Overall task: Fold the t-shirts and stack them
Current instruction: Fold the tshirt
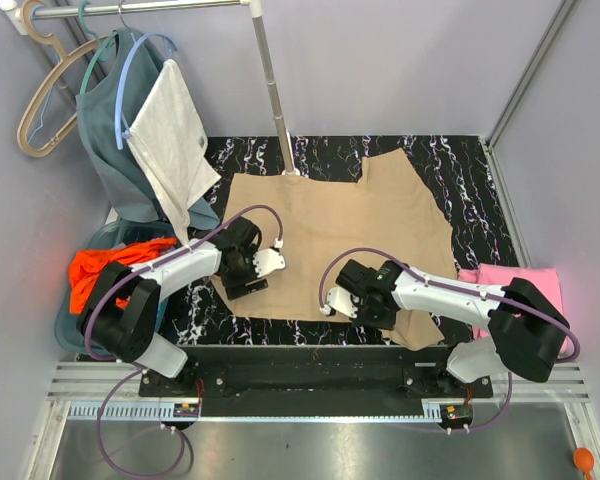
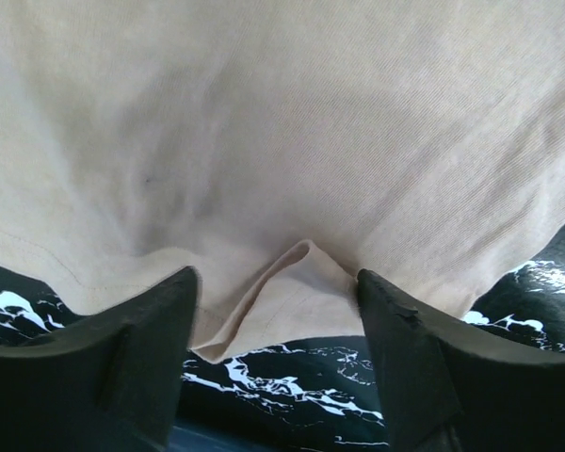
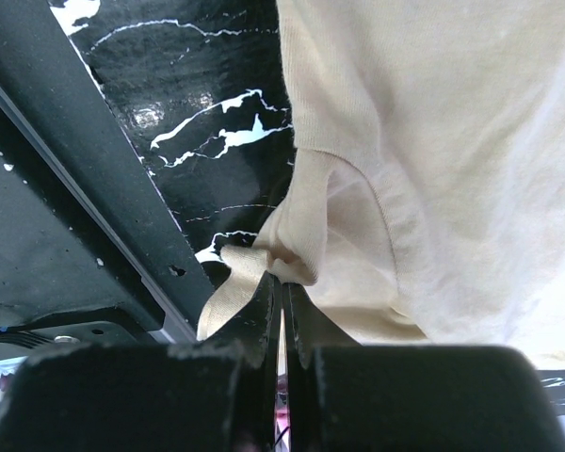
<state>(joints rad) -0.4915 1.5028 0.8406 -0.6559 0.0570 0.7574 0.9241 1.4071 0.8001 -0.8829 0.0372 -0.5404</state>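
The tan t-shirt (image 1: pixel 340 235) lies spread on the black marbled table. My left gripper (image 1: pixel 248 288) is at its near left edge. In the left wrist view it (image 2: pixel 278 292) is open, its fingers (image 2: pixel 151 330) either side of a curled hem corner (image 2: pixel 282 282), the right one touching the cloth. My right gripper (image 1: pixel 372 315) is at the shirt's near edge. In the right wrist view it (image 3: pixel 282 282) is shut on a bunched fold of the tan shirt (image 3: pixel 301 235). A folded pink t-shirt (image 1: pixel 525 285) lies at the right. An orange t-shirt (image 1: pixel 105 270) sits in a bin. A teal t-shirt (image 1: pixel 110 130) hangs on the rack.
A blue bin (image 1: pixel 75 330) stands at the left table edge. A clothes rail with hangers (image 1: pixel 50 90) and a grey-white cloth (image 1: pixel 175 130) is at the back left; its pole (image 1: pixel 275 95) meets the table behind the shirt. The table's front rail (image 3: pixel 85 169) runs beside my right gripper.
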